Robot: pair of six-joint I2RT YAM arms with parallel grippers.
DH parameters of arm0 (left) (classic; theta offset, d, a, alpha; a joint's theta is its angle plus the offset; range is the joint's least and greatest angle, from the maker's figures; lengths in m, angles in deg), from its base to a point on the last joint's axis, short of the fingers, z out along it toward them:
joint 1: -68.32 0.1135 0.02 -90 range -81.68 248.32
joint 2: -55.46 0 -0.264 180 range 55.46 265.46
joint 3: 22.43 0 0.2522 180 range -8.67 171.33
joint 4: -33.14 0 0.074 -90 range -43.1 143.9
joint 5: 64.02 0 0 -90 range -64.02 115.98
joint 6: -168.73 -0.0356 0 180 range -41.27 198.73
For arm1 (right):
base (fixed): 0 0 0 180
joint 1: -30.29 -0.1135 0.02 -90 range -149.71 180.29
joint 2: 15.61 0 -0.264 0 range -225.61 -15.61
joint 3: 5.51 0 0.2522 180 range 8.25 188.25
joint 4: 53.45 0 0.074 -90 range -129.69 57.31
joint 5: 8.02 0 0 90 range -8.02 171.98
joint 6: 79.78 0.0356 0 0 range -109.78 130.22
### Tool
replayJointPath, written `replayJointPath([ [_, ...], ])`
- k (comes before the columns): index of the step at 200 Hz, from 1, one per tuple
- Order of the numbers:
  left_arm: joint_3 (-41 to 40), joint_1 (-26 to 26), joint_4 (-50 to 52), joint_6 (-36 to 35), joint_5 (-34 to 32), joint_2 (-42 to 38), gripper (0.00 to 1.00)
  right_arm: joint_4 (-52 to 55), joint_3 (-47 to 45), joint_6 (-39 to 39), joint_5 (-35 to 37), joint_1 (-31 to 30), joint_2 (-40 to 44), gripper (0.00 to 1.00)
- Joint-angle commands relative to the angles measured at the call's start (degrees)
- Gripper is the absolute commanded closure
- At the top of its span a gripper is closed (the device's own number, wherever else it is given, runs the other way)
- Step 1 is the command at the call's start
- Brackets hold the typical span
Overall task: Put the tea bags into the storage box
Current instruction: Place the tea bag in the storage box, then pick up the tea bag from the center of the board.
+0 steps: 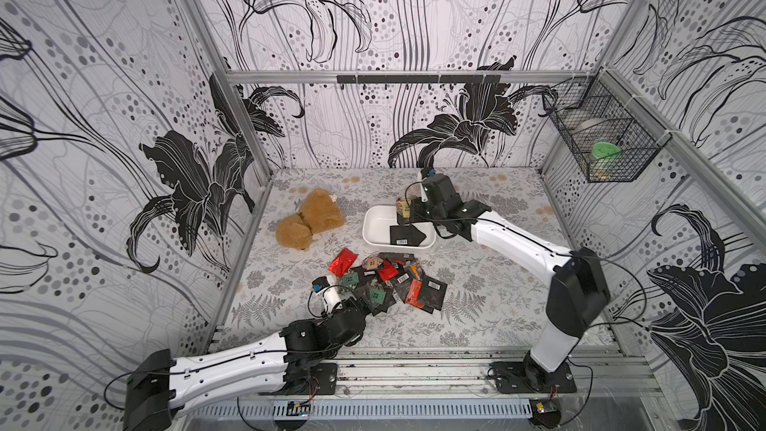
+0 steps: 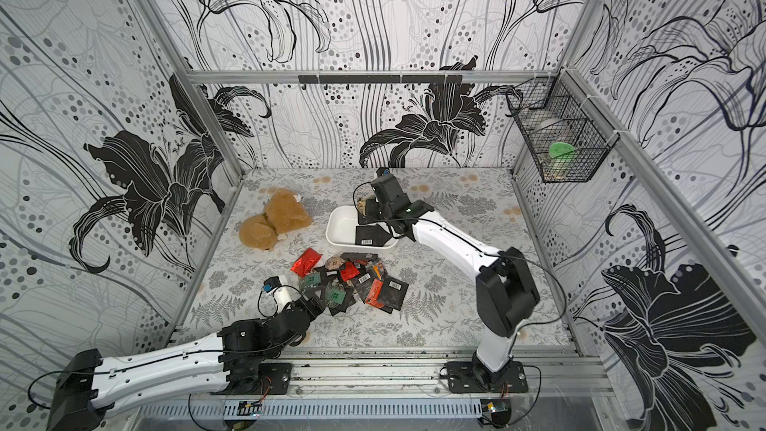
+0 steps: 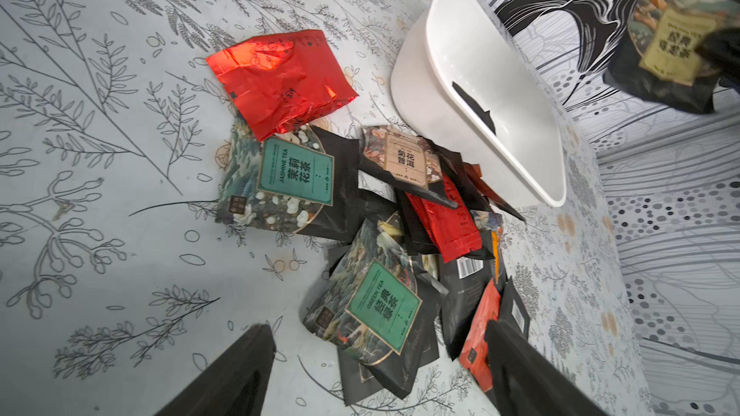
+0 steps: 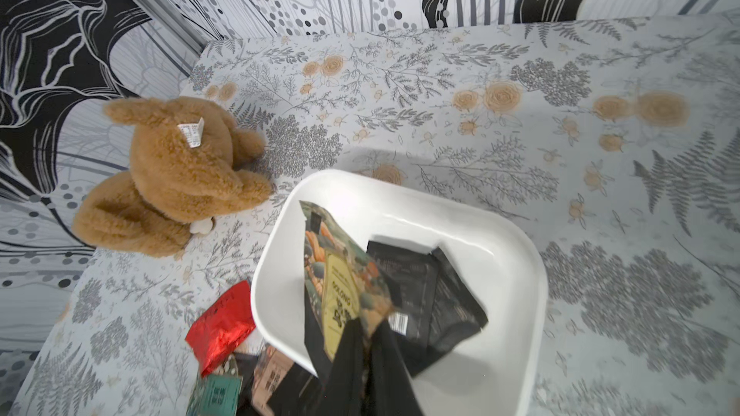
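Note:
A heap of tea bags (image 1: 385,279) (image 2: 352,279) (image 3: 400,226), black, red and green-labelled, lies on the flowered table just in front of the white storage box (image 1: 373,217) (image 2: 338,221) (image 3: 480,74) (image 4: 500,266). My left gripper (image 1: 367,298) (image 3: 378,328) is open low over the near edge of the heap. A green-labelled sachet (image 3: 384,302) lies between its fingers, ungripped. My right gripper (image 1: 408,211) (image 4: 370,324) is shut on a yellow-labelled tea bag (image 4: 340,282) (image 3: 672,42), which hangs over the box. Black sachets (image 4: 432,294) (image 1: 406,236) lie inside the box.
A brown plush toy (image 1: 311,217) (image 4: 180,178) lies left of the box. A black wire basket (image 1: 601,138) hangs on the right wall. Patterned walls close in three sides, and metal rails (image 1: 414,371) run along the front edge.

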Motion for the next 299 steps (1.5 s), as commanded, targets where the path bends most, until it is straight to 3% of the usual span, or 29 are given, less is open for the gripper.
replayJointPath([
  [1,0.0,0.0,2.0,2.8,-1.9,0.2,0.13,3.8,6.9,-3.4,-0.4,0.2,-6.7,1.0],
  [27,0.2,0.0,1.8,2.8,-1.6,0.2,0.13,7.4,13.2,-4.2,2.2,0.2,-12.5,1.0],
  [94,1.1,0.0,6.9,4.3,-2.3,-2.3,0.13,6.8,10.1,-4.1,5.7,0.1,-14.6,1.0],
  [158,2.4,-0.1,8.7,3.5,-2.1,-7.6,0.13,5.0,4.2,-4.1,6.4,0.2,-10.7,0.87],
  [173,3.1,-0.1,9.0,2.8,-1.7,-7.7,0.13,4.9,3.0,-4.1,6.3,0.2,-9.3,0.77],
  [196,3.8,-0.1,7.9,0.2,-1.2,-6.9,0.11,3.6,-0.9,-4.5,6.6,0.2,-4.9,0.67],
  [224,5.8,-0.1,5.2,-4.6,0.6,-5.4,0.11,2.4,-7.3,-4.8,7.0,0.1,3.2,0.67],
  [243,6.7,-0.1,-0.4,-11.6,4.3,-3.5,0.13,-1.4,-17.2,-5.2,6.6,0.1,12.7,0.67],
  [259,7.8,-0.1,-4.5,-14.9,7.0,-1.0,0.22,-4.2,-25.7,-5.5,5.5,0.1,20.7,0.67],
  [299,11.3,-0.1,-16.5,-21.2,13.4,10.1,0.28,-10.5,-47.5,-5.0,-1.3,0.1,36.0,0.71],
])
